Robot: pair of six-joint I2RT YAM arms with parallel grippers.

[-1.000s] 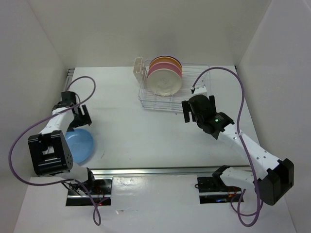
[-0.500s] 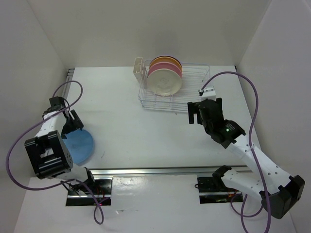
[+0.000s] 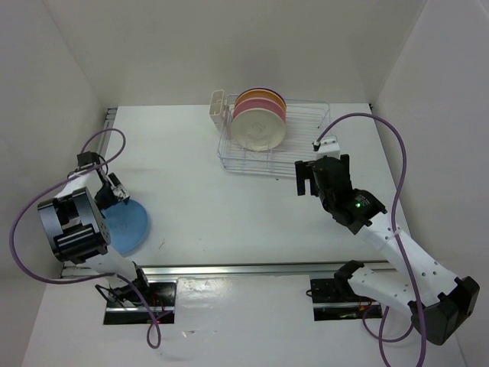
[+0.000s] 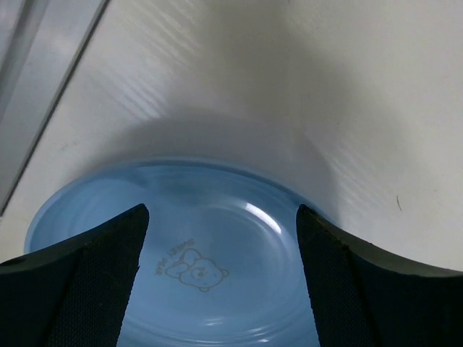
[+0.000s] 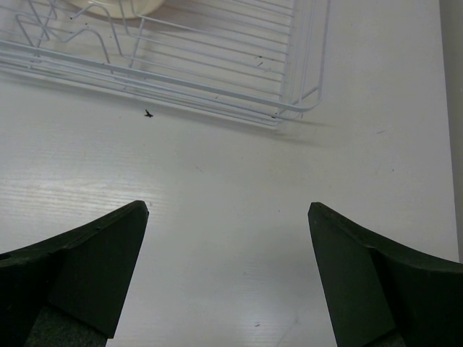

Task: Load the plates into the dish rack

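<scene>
Near left: the light blue plate [image 3: 131, 227] lies on the table [image 3: 206, 206], well apart from the rack. It is the one plate left for you to load. Your left gripper [image 3: 109, 193] hangs over its far-left edge, fingers spread wide and holding nothing, with the plate showing between them. Mid right: your right gripper [image 3: 306, 177], fingers likewise apart and empty, hovers just near of the dish rack [image 3: 309, 130]. Far: four plates [image 3: 260, 128] stand on edge in the rack beside the cutlery basket [image 3: 217, 105], the cream one foremost. Judged progress: four of five loaded.
</scene>
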